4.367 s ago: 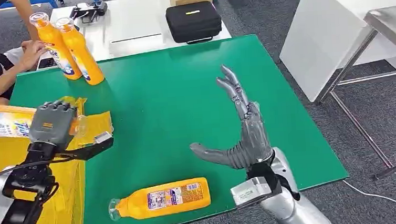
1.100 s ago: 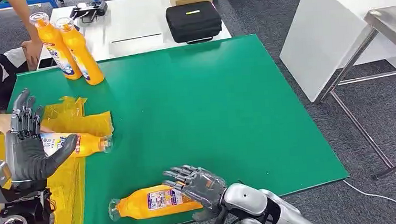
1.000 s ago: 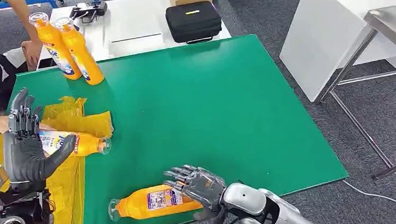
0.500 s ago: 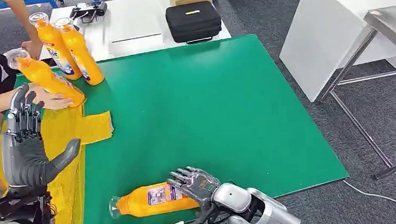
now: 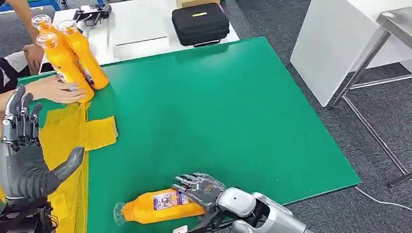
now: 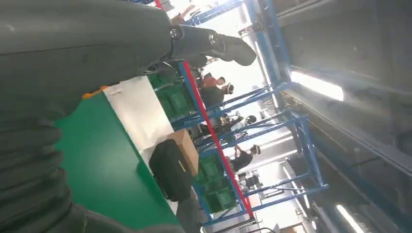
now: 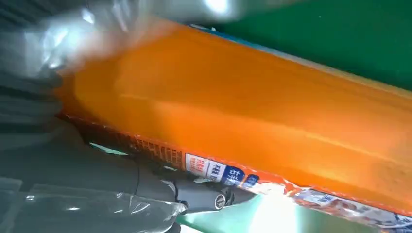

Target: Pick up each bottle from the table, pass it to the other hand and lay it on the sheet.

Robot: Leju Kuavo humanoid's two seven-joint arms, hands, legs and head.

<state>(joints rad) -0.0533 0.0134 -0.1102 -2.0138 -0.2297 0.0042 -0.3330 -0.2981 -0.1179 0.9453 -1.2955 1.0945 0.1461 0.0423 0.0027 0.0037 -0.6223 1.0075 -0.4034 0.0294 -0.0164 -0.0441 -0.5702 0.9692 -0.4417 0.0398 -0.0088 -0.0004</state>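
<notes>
Under right robot hand [image 5: 200,187], bottle [image 7: 272,126]

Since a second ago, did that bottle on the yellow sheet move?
Yes. A person's hand took it off the yellow sheet and stood it by the upright bottles at the table's far corner.

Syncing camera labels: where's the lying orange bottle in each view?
Head view: lying orange bottle at the green table's near edge, right robot hand on its base end.
Left wrist view: not in it.
Right wrist view: bottle close up.
Shared landmark: green table.
</notes>
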